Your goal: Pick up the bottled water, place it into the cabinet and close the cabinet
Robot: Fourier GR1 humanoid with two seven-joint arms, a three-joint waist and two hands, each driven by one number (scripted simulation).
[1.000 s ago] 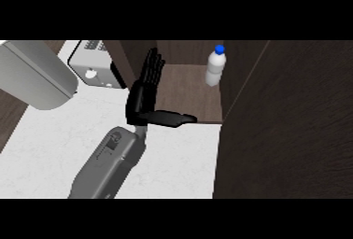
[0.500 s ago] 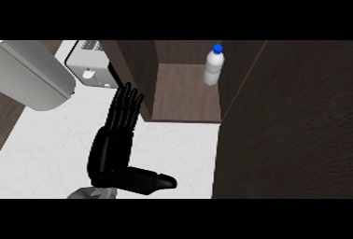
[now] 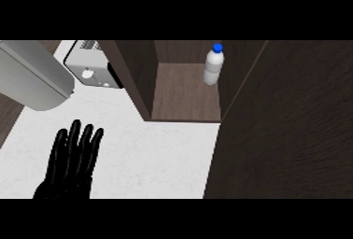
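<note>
Bottled water [image 3: 214, 67], upright in the cabinet [image 3: 183, 95], looks light, stiff and slippery, best gripped mid-body; the left hand [image 3: 72, 161] hovers open-fingered above the desk [image 3: 162, 156].

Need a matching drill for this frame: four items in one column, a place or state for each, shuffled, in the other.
Items
1. bottled water
2. left hand
3. white appliance
4. cabinet

Place or state
A. open, fingers straight, at the view's lower left
B. open, interior showing
C. upright inside the cabinet, blue cap on top
D. on the counter, left of the cabinet

Pairs: 1-C, 2-A, 3-D, 4-B
</note>
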